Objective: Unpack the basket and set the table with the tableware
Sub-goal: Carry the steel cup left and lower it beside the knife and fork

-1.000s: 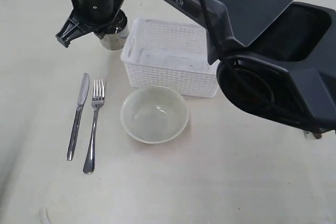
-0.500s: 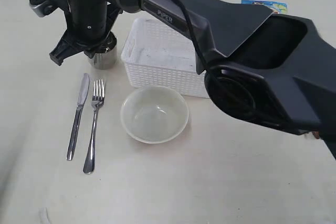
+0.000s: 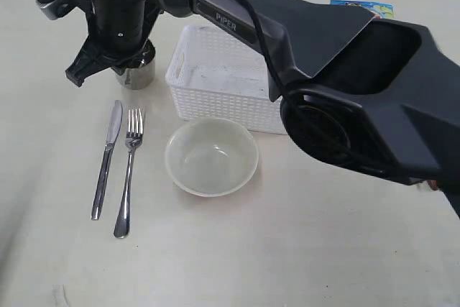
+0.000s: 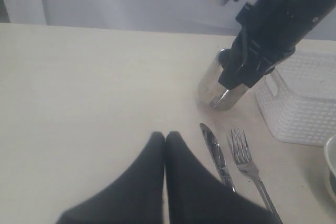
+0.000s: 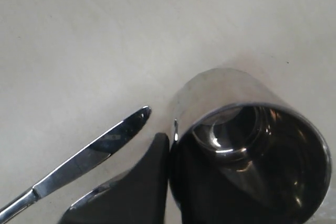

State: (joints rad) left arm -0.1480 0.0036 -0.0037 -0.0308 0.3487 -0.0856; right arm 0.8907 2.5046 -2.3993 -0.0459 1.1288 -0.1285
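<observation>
Mug (image 3: 138,74) shifted left — right claw (image 5: 178,150) pinching wall.

Black right arm (image 3: 323,41) covers most of the steel mug (image 3: 140,77), one corner of the white basket (image 3: 215,84) and nearly all of a blue bag (image 3: 363,7); left wrist view crops the bowl (image 4: 332,166)

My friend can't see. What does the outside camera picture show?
A black robot arm's right gripper holds a steel mug by its rim, just left of a white basket on a cream table. Nearer the camera, a knife and fork lie side by side beside an empty cream bowl.
</observation>
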